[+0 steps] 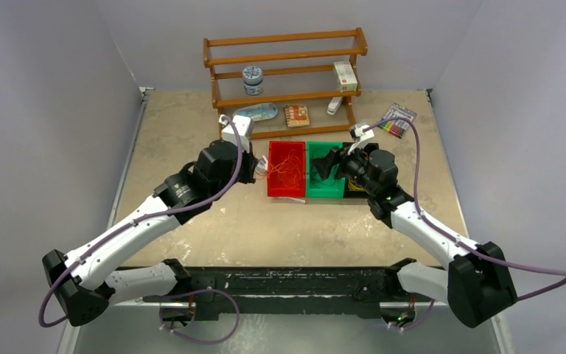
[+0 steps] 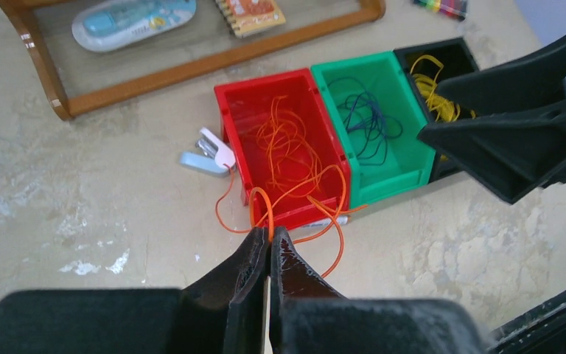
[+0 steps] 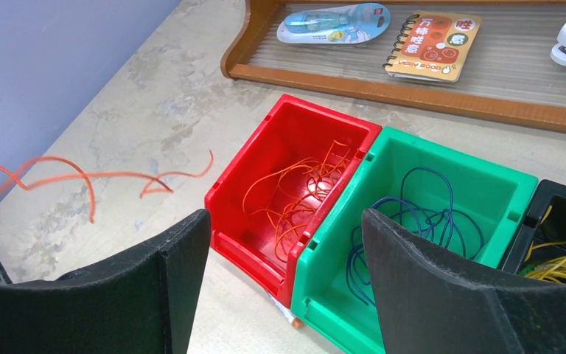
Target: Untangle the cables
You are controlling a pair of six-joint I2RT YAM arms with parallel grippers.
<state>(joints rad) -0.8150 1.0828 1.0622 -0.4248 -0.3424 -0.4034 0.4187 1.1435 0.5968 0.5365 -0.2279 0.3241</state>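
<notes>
Pinching one thin orange-red wire strand point(image 2: 268, 215) in my clenched left claw point(image 2: 270, 234), I count three plastic bins just ahead: a red bin point(image 2: 287, 214) holding the orange tangle point(image 2: 287, 144), a green bin point(image 2: 390, 181) with dark blue loops point(image 3: 413, 214), and a black bin point(image 2: 431, 48) with yellow loops point(image 3: 560, 262). My right claw point(image 3: 286, 217) hangs spread and empty over the green bin, wrist nearly level.

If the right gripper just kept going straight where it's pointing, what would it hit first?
Most likely the left gripper or its wire; the open right gripper points nearly level, over the bins. Depth is unclear, so which comes first I cannot tell.
</notes>
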